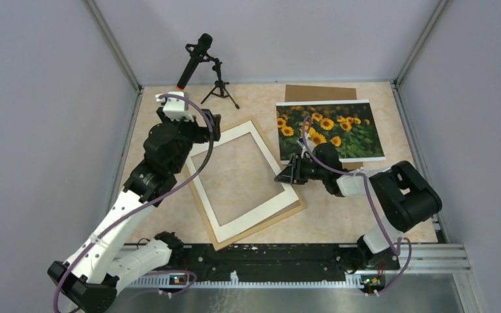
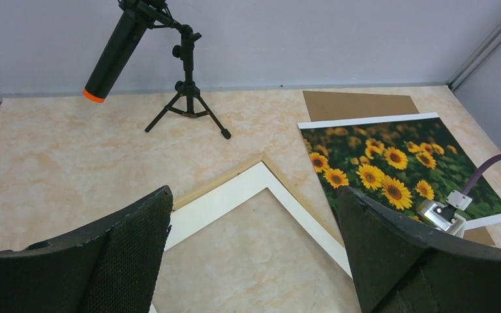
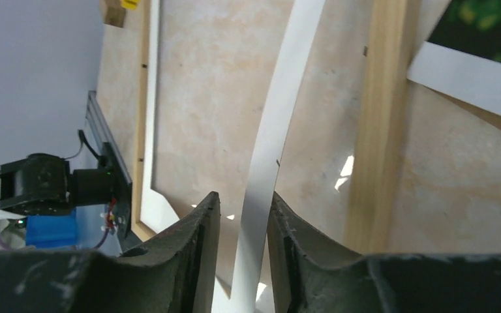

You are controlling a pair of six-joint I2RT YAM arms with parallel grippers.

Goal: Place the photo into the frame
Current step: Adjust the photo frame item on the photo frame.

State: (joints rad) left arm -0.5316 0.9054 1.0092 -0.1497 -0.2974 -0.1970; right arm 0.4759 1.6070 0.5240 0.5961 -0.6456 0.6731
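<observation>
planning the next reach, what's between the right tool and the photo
In the right wrist view, a wood rail of the frame and a strip of bare tabletop lie between the right tool and the photo.

Both arms wear white shells between bulky black joint housings. A purple cable (image 1: 205, 151) loops along the left arm (image 1: 114, 222), another along the right arm (image 1: 408, 192). The left fingers (image 2: 130, 261) are matte black with finely meshed pads; the right fingers (image 3: 189, 261) are black, scuffed grey

Marbled table (image 1: 254, 98), wooden frame (image 3: 378, 130), brown board (image 1: 319, 92), microphone stand (image 1: 220, 88)
</observation>
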